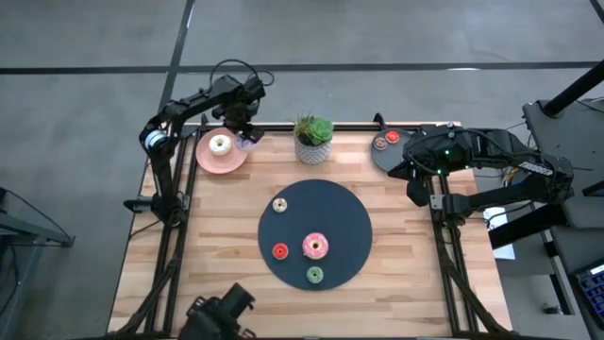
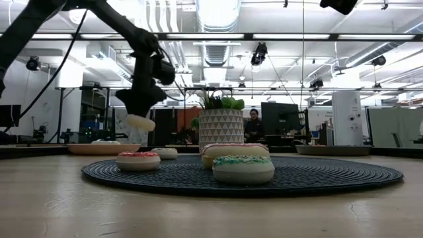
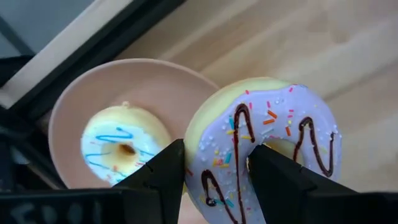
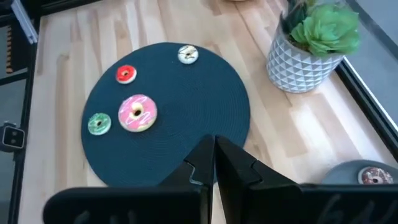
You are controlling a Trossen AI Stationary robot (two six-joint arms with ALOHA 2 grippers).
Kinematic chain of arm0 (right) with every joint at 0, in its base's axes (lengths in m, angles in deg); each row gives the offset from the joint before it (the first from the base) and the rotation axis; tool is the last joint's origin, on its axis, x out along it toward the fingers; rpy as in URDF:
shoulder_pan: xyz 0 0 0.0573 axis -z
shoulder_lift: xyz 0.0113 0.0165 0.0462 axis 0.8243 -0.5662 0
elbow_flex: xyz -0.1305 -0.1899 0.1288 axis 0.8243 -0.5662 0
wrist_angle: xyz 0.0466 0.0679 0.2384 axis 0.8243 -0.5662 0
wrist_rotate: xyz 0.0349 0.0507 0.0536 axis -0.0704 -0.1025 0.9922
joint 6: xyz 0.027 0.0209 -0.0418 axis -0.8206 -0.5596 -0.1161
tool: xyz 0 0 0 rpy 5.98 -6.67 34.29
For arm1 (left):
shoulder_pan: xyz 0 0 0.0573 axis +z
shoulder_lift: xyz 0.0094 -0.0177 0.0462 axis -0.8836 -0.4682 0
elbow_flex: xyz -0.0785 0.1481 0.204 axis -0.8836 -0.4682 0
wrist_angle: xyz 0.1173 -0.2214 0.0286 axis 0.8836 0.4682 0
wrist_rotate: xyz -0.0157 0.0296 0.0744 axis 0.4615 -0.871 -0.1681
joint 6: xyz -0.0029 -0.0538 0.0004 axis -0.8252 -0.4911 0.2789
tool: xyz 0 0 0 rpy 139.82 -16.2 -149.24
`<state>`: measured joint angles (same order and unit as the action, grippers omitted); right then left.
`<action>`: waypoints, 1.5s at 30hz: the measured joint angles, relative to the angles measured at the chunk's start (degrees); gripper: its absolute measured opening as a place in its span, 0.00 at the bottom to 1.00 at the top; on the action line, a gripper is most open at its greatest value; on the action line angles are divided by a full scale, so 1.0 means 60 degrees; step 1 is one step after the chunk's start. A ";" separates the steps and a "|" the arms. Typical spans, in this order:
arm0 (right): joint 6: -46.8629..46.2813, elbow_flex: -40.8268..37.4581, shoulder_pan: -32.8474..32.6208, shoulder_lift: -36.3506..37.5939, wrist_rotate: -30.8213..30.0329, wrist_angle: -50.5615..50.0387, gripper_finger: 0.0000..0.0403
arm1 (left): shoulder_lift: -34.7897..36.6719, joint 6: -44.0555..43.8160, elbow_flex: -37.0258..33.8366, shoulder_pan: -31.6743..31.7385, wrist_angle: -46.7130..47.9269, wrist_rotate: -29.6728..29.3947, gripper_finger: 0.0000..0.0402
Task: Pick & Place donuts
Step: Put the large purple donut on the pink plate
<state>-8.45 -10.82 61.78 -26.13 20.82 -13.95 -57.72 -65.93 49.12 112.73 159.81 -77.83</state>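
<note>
The left gripper (image 3: 214,171) hangs over the table's 11 o'clock corner, its fingers part-open and pinched through the hole and rim of the purple donut (image 3: 261,146), which it carries clear of the wood, just beside the pink plate (image 1: 205,159); I'd say it is held by one side of the ring so it can drop flat next to the white donut (image 1: 220,144) already lying on that plate; the low view shows it hanging in the air, not yet set down. On the dark mat (image 1: 344,203) at the table's middle wait four more: a pink donut (image 1: 315,246) near the mat's centre, a red one (image 1: 280,251) at 7, a green one (image 1: 314,275) at 6, a cream one (image 1: 279,205) at 10, all well apart, easy to take singly. The right gripper (image 4: 214,158) is closed on nothing, parked at the 2 o'clock edge over the grey plate (image 1: 379,157), which bears two small donuts (image 1: 386,141); a potted plant (image 1: 313,139) stands at 12. I can read no label or writing anywhere.
</note>
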 joint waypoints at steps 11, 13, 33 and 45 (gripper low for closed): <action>-0.0027 0.0000 0.0000 0.0000 -0.0247 0.0014 0.02 | -0.0004 -0.0294 -0.0639 0.0592 -0.0239 -0.1029 0.37; -0.0027 0.0000 0.0000 0.0000 -0.0260 0.0038 0.02 | -0.0004 -0.0287 -0.0814 0.0614 -0.0364 -0.1026 0.37; -0.0023 0.0000 0.0000 0.0000 -0.0579 0.0433 0.02 | -0.0011 -0.0452 -0.1636 0.0628 -0.1403 -0.1324 0.37; -0.0023 0.0000 0.0000 0.0000 -0.0743 0.0469 0.02 | -0.0015 -0.0462 -0.1735 0.0628 -0.1466 -0.1480 0.37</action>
<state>-8.59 -10.82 61.78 -26.13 16.36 -11.13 -57.81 -68.70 38.71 116.50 151.01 -86.71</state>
